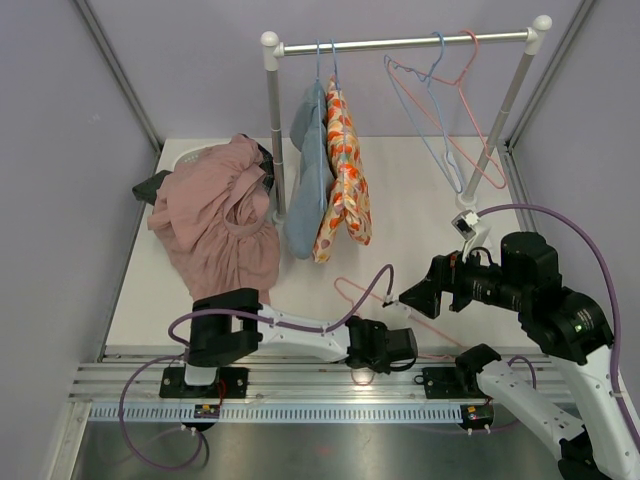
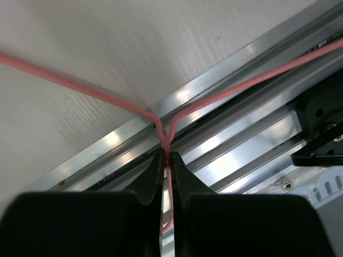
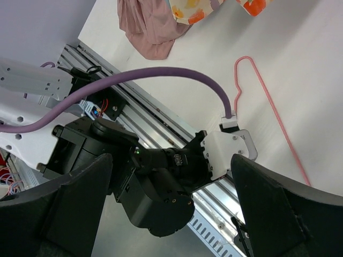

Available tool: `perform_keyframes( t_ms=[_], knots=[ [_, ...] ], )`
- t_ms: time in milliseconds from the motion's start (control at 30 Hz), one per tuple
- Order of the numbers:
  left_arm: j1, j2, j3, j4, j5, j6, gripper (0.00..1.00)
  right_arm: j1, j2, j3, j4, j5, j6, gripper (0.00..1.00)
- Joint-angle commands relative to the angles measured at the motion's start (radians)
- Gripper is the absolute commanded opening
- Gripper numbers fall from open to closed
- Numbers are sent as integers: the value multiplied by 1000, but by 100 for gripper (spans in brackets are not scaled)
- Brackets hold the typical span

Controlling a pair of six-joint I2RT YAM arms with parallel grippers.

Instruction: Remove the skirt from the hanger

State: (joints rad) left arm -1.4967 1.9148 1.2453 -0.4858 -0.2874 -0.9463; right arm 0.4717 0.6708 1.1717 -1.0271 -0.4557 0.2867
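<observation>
The left arm lies low and stretched out along the near edge of the worktop [image 1: 420, 190], reaching across to the right, with its forearm almost level over the aluminium rail [image 1: 300, 385]. The left hand [image 2: 166, 158] is clamped tight on the pink hanger [image 2: 80, 87], its two dark fingers pinching the wire just below the twist where the hanger's two shoulders fork apart. One shoulder runs out over the white worktop and the other over the rail. In the top view the hanger lies flat, and the wire that shows runs on a diagonal from left-rear to right-near. The right arm is raised with its elbow high, and the right hand [image 1: 408, 297] is aimed leftward and down toward the left hand. Its fingers [image 3: 278, 209] are spread wide with nothing between them. The skirt [image 1: 215, 215] is off the hanger — a crumpled dusty-pink heap on the worktop at the left rear, just beside the left post of the clothes rack [image 1: 400, 43]. It is well apart from both hands, and its longer run goes from the back toward the near edge. A blue garment [image 1: 308, 180] and an orange-patterned garment [image 1: 345, 175] hang side by side on the rack.
</observation>
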Motion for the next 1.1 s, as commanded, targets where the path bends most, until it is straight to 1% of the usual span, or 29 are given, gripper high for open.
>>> perform_keyframes(
  t_ms=[0,100,233,367,433,467,500,567,633,700,733,767,800,867,900,933,967,1033,1067],
  knots=[
    [23,43,-55,69,-1,-5,2,5,-5,-4,15,-9,14,99],
    [27,56,-72,92,14,-6,3,5,-8,-4,16,-11,17,100],
    [39,104,-73,101,40,-9,16,7,-8,-4,18,-14,17,99],
    [47,145,-66,101,54,-9,18,7,-10,-10,18,-14,16,100],
    [49,153,-63,104,56,-6,15,5,-10,-12,16,-9,14,99],
    [49,153,-61,98,51,-6,4,5,-10,-10,16,-9,11,99],
    [49,144,-61,95,47,-8,0,5,-11,-10,16,-8,11,99],
    [49,124,-60,72,27,-9,0,5,-10,-10,19,-11,11,99],
    [47,60,-41,26,-7,-6,0,5,-10,-6,25,-9,11,99],
    [46,-6,-14,-106,-54,-9,0,5,-2,6,19,-9,-1,99],
    [47,-73,15,-158,-106,-5,0,5,4,31,15,2,-7,99],
    [58,-104,32,-268,-133,0,0,7,22,46,12,5,-20,99],
    [68,-132,48,-321,-154,6,0,5,35,61,15,2,-23,100],
    [120,-216,75,-426,-177,47,0,5,68,97,44,-58,-18,99],
    [142,-249,78,-445,-179,66,0,5,81,103,97,-95,-14,99],
    [167,-278,75,-456,-170,117,0,5,90,106,128,-186,-8,99],
    [218,-336,78,-470,-162,144,0,5,113,106,159,-236,-7,100],
    [271,-381,94,-494,-132,226,0,7,127,94,254,-357,-17,99],
    [317,-396,139,-513,-119,250,0,7,139,92,272,-356,-29,99]
  ],
)
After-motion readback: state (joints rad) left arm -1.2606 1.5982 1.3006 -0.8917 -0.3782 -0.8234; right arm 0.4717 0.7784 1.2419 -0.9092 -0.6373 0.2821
